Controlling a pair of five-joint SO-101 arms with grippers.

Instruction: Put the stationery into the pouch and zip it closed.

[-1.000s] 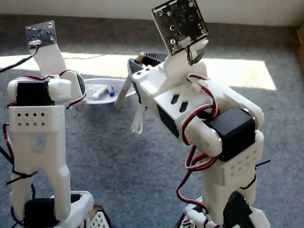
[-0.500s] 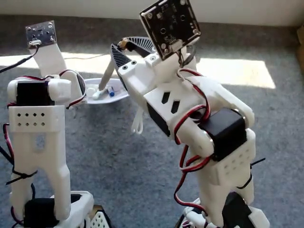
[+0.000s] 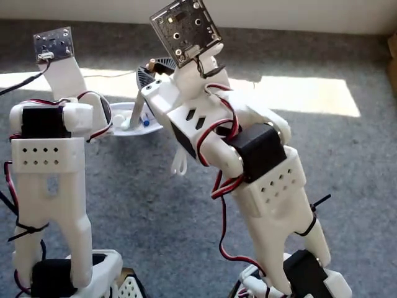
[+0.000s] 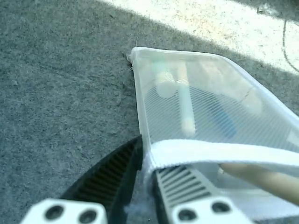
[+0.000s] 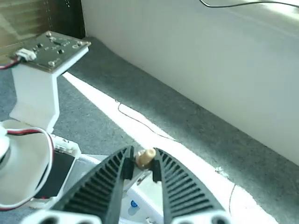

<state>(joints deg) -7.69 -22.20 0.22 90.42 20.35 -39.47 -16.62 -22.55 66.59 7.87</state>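
Observation:
A see-through white mesh pouch (image 4: pixel 201 112) lies on the grey carpet, with a white pen (image 4: pixel 185 105) and a blue item (image 4: pixel 223 123) inside. My left gripper (image 4: pixel 147 154) is shut on the pouch's white rim band (image 4: pixel 210 151) at one corner. My right gripper (image 5: pixel 140 163) is shut on the upper end of a wooden pencil (image 5: pixel 145 157). In the high view the right gripper (image 3: pixel 152 67) hangs above the pouch (image 3: pixel 121 107), and the pencil (image 3: pixel 136 112) slants down into its mouth. The pencil's shaft (image 4: pixel 261 179) passes under the rim band.
A small white loop-shaped piece (image 3: pixel 180 162) lies on the carpet in front of the pouch. A white wall (image 5: pixel 210 60) runs along the far side, with a thin cable (image 5: pixel 140 122) on the floor before it. Sunlit carpet (image 3: pixel 310 96) stretches to the right.
My right arm has swung left with the pencil, carrying it further over the pouch. The left arm has not moved.

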